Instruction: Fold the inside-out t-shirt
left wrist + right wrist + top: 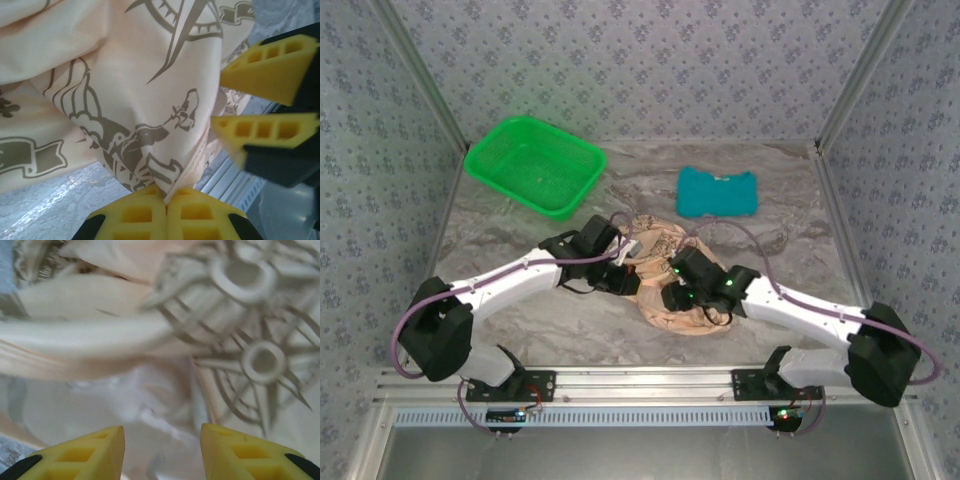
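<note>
While the t-shirt (672, 318) lies crumpled at ctr of the table (800, 270), no fold is done yet. The left gripper (166, 197) is clamped on a cloth edge, the right gripper (162, 432) has jaws apart over the fabric w/ nothing gripped; flattening & all folds prob. remain.

T-shirt (675, 318) was peach-beige with dark brown compass-like prints; beyond it, a plain teal garment (717, 192) rightward and a bright green mesh basket (534, 165) leftward, table (500, 235) grey-marbled.
</note>
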Motion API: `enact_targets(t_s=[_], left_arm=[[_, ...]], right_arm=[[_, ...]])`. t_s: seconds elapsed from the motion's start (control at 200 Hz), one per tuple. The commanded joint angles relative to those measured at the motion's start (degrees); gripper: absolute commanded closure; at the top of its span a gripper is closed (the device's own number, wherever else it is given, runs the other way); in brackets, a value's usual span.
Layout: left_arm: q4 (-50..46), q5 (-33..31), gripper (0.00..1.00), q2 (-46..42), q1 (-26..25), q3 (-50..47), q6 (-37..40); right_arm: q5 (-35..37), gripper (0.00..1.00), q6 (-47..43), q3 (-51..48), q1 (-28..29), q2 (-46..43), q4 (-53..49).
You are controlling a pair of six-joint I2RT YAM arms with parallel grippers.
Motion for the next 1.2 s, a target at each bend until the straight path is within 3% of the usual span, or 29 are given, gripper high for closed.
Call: enact_targets(t_s=[0.0,0.055,0.19,0.415,0.5,0.635,0.815,0.954,1.079,1.194], left_arm=[[3.6,5.8,1.0,-3.5,0.9,1.2,-3.2],[3.8,6.8,1.0,-4.6,1.2,2.2,-3.8],[2.8,8.4,1.0,-5.9,1.4,4.5,-3.0],[1.3,6.8,1.0,-8.2,3.1,4.6,-2.4],[2.0,6.7,1.0,-9.8,4.1,3.9,-2.3],[2.1,6.1,1.0,-10.6,5.2,3.4,-1.4],[0.5,4.9,1.0,-7.0,5.3,4.5,-0.3],[1.8,4.4,1.0,-4.7,4.4,2.7,0.3],[2.8,3.6,1.0,-3.4,3.8,0.7,0.6],[3.6,3.6,1.0,-2.3,3.4,-0.7,0.5]], right_arm=[[2.9,0.5,-5.5,1.6,1.2,2.9,6.8],[4.1,0.46,-6.6,1.0,1.6,4.1,10.3],[18.7,0.44,-0.8,2.5,0.4,7.2,9.1],[27.8,0.67,12.0,1.8,-5.8,5.4,-2.2],[30.2,0.69,13.0,0.6,-8.4,2.3,-7.3],[25.0,0.66,8.7,-1.6,-14.4,-5.3,-8.7],[7.6,0.51,1.2,-0.9,-21.2,-13.0,-11.5],[2.1,0.5,7.6,-1.2,-19.3,-13.1,-17.6],[3.6,0.5,20.4,-3.1,-12.8,-11.4,-17.9],[5.3,0.49,25.9,-1.4,-8.8,-6.9,-17.2]])
